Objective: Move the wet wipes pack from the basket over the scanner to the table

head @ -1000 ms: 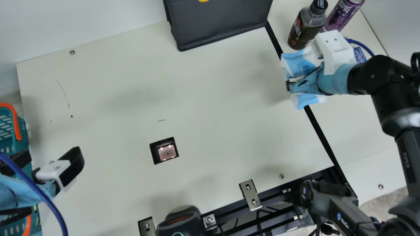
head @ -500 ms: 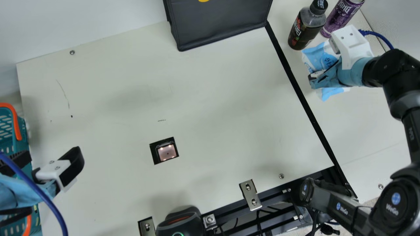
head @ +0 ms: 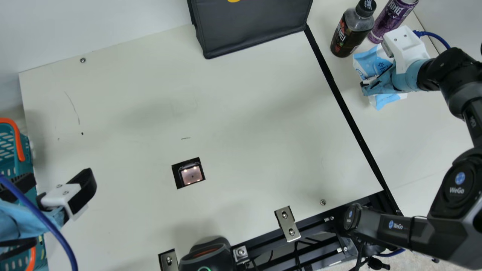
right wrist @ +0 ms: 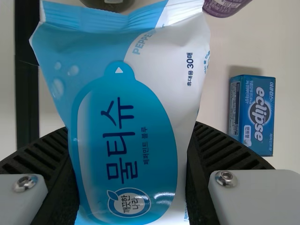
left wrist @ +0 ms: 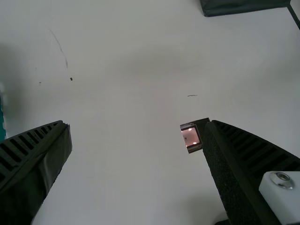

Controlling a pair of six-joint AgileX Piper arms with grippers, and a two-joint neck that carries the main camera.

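In the main view, the blue and white wet wipes pack [head: 371, 63] is at the right, beyond the black strip, gripped by my right gripper [head: 366, 87]. The right wrist view shows the pack [right wrist: 126, 112] squeezed between both ribbed fingers of my right gripper [right wrist: 133, 173]. At the far left, my left gripper [head: 60, 178] stands open beside the teal basket [head: 26, 150]; in the left wrist view, nothing is between the fingers of my left gripper [left wrist: 138, 126]. The scanner window [head: 191, 175] lies in the table [head: 241, 124], far from the pack.
A dark bottle [head: 348, 34] and a purple can [head: 391, 19] stand just behind the pack. A small blue box [right wrist: 252, 115] lies beside it in the right wrist view. A black bag [head: 252, 26] is at the back, a black handheld device [head: 207, 258] at the front edge.
My right gripper has carried the pack rightward across the black strip and slightly toward the back, slowing in the last half second. My left arm has kept still.
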